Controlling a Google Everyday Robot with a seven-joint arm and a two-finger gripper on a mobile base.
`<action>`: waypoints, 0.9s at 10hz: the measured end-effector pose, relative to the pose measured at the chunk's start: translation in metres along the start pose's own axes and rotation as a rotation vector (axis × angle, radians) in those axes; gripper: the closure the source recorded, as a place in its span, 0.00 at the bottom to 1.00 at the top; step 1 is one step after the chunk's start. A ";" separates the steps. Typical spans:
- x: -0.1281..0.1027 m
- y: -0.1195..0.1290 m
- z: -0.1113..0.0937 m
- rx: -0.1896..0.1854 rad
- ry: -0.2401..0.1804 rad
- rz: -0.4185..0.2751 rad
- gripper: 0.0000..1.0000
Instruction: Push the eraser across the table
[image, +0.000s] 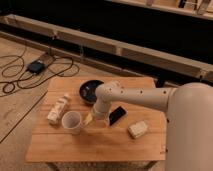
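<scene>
Far to the left, black cables (20, 82) lie on the floor. The table (100, 150) has a light wooden top. On its left side a whitish bottle (57, 109) lies flat. Beside it stands a pale cup (71, 121). Just right of the cup is a small yellowish thing (88, 119); I cannot tell what it is. Farther back sits a black bowl (90, 90).

Next comes the robot's white arm (140, 97). It reaches in from the right and bends down over the middle of the table. Its end effector (99, 118) is low, near the table top, between the cup and the eraser. It is open.

The eraser (118, 115) lies flat just right of the end effector, close to the middle of the table. I cannot tell if the two touch. Farther right, near the front edge, is a whitish block (138, 129).

I think the job has hardly begun. Getting the end effector down next to the eraser looks done. The push itself is still left, and there is bare wood all around the eraser.

The eraser lies on a slant. Its long way runs from front left to back right. One short end points toward the cup side, the other toward the far right corner. The end effector is by its short front left end.
</scene>
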 end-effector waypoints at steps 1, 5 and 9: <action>0.004 0.008 0.000 -0.003 0.001 0.010 0.20; 0.021 0.037 -0.006 -0.021 0.014 0.035 0.20; 0.041 0.074 -0.020 -0.053 0.048 0.066 0.20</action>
